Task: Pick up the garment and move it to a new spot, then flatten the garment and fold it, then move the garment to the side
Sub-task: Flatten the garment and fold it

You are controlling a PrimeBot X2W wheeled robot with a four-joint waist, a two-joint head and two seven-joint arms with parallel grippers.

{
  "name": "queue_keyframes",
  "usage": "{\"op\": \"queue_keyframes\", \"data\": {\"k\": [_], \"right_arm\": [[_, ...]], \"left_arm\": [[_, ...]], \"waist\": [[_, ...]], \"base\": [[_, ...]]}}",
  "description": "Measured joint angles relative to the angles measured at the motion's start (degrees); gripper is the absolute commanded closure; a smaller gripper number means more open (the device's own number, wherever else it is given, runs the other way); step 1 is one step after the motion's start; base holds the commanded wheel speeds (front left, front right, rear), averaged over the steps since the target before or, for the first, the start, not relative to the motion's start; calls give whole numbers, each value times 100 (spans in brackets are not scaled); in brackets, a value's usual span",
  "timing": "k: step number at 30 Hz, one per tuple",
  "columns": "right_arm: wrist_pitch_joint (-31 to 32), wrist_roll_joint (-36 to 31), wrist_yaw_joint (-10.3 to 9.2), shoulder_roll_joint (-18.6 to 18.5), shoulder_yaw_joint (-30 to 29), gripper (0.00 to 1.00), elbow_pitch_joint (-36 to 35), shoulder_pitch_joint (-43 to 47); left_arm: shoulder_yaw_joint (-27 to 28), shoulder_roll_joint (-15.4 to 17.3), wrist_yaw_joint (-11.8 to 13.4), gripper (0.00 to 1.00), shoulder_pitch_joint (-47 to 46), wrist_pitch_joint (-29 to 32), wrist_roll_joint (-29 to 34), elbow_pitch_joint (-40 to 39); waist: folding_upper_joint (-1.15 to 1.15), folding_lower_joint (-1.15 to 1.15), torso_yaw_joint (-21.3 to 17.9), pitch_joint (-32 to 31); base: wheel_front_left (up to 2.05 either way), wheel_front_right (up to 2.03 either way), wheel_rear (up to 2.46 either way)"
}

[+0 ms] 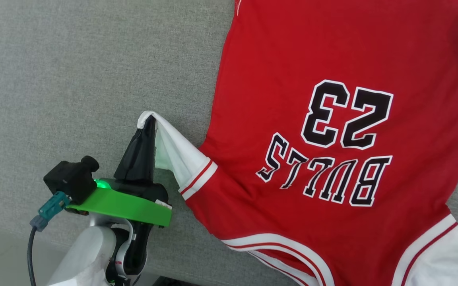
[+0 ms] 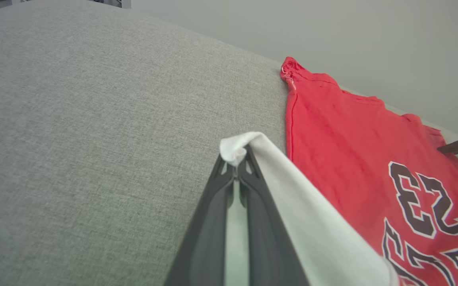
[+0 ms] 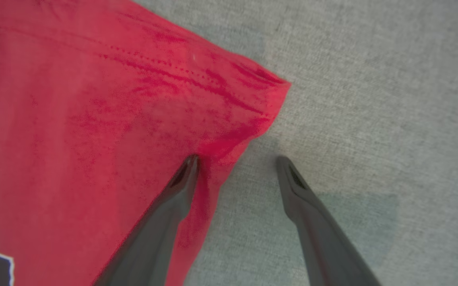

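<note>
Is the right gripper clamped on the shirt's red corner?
No, the right gripper stands open, one finger over the garment, the other over the grey surface.

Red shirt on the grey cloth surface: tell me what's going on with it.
A two-armed robot is working a red short-sleeved cloth T-shirt with white sleeves, which lies spread, print up, on a grey woven surface. Its left gripper is shut on the tip of one white sleeve, held up off the surface. Its right gripper stands open at a corner of the red hem, one finger on the cloth, the other on the bare surface. No fold shows yet.
</note>
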Motion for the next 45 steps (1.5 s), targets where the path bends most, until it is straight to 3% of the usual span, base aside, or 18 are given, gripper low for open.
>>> {"op": "queue_keyframes", "data": {"k": [5, 6, 7, 8, 12, 19, 30, 37, 41, 45], "right_arm": [[-110, 81, 0, -160, -47, 0, -144, 10], [-162, 107, 0, -182, -65, 26, -167, 10], [-231, 113, 0, -197, -78, 78, -180, 10], [-282, 122, 0, -200, -93, 100, -182, 10], [-617, 221, 0, -146, -114, 100, -126, 16], [-1229, 584, 0, -147, 389, 100, -277, 332], [-2254, 1858, 1, -1303, 637, 100, -1588, 2193], [-2651, 2191, 1, -1863, -108, 100, -2315, 4353], [-2703, 2241, 1, -1778, -695, 100, -2549, 5694], [-2674, 2210, 1, -1405, -1189, 100, -2740, 6931]], "left_arm": [[164, -261, -227, 100, -51, 0, 167, 179], [203, -301, -270, 100, -52, 0, 196, 211], [243, -332, -308, 100, -52, 0, 222, 253], [287, -356, -332, 100, -51, 0, 249, 283], [454, -460, -428, 100, -42, 0, 368, 409], [709, -475, -475, 100, 161, 0, 431, 642], [934, -368, -345, 100, 944, 3, 427, 727], [1017, -247, -254, 100, 1308, 60, 401, 689], [1083, -194, -212, 100, 1497, 65, 368, 658], [1107, -180, -167, 100, 1606, 66, 330, 635]], "waist": [[0, -1, 173, 251], [0, -1, 204, 276], [0, -1, 229, 290], [0, -1, 240, 289], [0, -1, 226, 211], [0, 0, 59, -165], [0, -1, -314, -1126], [0, -2, -579, -1695], [0, -2, -738, -1951], [0, -2, -888, -2137]], "base": [[0, 0, 0], [0, 0, 0], [0, 0, 0], [0, 0, 0], [0, 0, 0], [0, 0, 0], [0, 0, 0], [0, 0, 0], [0, 0, 0], [0, 0, 0]]}}
